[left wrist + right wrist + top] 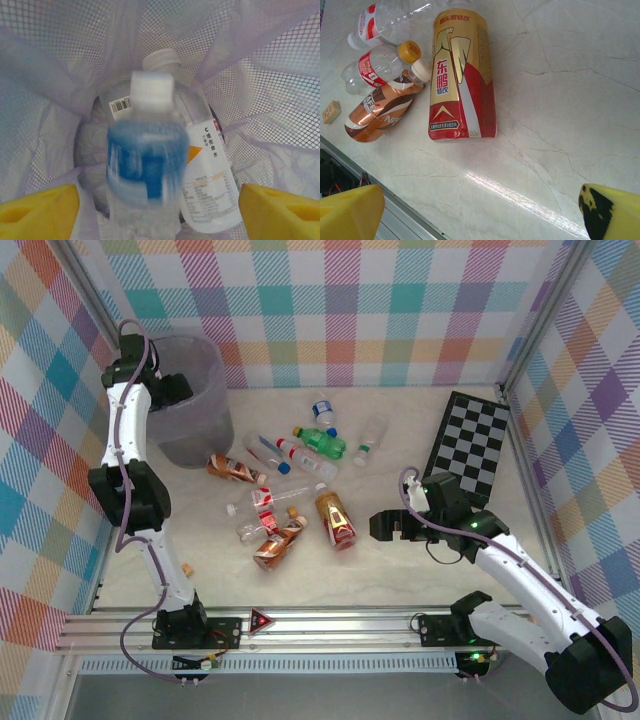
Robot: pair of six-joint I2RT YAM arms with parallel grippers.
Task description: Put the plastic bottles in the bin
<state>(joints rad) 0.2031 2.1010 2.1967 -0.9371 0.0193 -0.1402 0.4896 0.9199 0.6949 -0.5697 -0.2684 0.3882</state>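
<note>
Left wrist view: blurred bottle (145,170) inside bin (50,60)
Jaws of left gripper (160,212) and right gripper (480,217) spread wide, holding nothing

Printed large down the gold-and-red bottle (462,75) lying on the desk (560,100): 东鹏 in red, 特饮 beneath in smaller characters, and a short line across the top ending 东鹏特饮. On the brown bottle (377,110) beside it, white letters starting "NES". Inside the bin (40,60), on the white-labelled bottle (207,170): a bold "C", then 维他命水 running downward, plus a barcode (120,106); finer print illegible. On the blue-labelled bottle (145,170), nothing but blur. On the front rail (330,624), a red triangle sign (262,621), too small to read.
</note>
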